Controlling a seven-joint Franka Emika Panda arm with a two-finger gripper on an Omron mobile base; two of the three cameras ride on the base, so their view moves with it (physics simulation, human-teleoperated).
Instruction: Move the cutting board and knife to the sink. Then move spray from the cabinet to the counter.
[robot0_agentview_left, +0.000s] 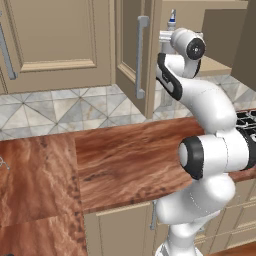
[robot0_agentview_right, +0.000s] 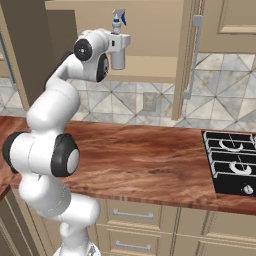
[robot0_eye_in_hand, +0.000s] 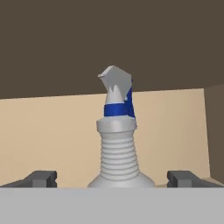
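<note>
So, where we're at: arm reaching up into the open cabinet (robot0_agentview_right: 150, 30), going for the spray (robot0_eye_in_hand: 117, 144).
Spray spot: standing upright on the cabinet shelf (robot0_agentview_right: 150, 67), nozzle up, right in front of the hand. In the right base view the spray (robot0_agentview_right: 119, 37) sits touching or just beside the wrist.
Gripper (robot0_eye_in_hand: 113, 178): fingers (robot0_eye_in_hand: 41, 178) spread apart, one on each side of the bottle's upper body, not clamped on anything yet.
Contact: we can't really tell if the pads touch the bottle, since the bottom of the hand view cuts off the body.
Risk 1: bottle looks tall and narrow, so we'd guess a push forward before closing knocks it over toward the back of the shelf.
Risk 2: if we close too high, on the ribbed neck, the grip probably slips or the bottle tilts when lifted.
Risk 3: the open cabinet door (robot0_agentview_left: 137, 55) hangs close to the arm's left side in the left base view, so swinging out carelessly could clip it.
Risk 4: the way down to the counter (robot0_agentview_right: 150, 160) passes the shelf edge, and a low exit might catch the bottle on it.
Stove (robot0_agentview_right: 232, 160): off to the right, we'd set the spray well apart from it.
</note>
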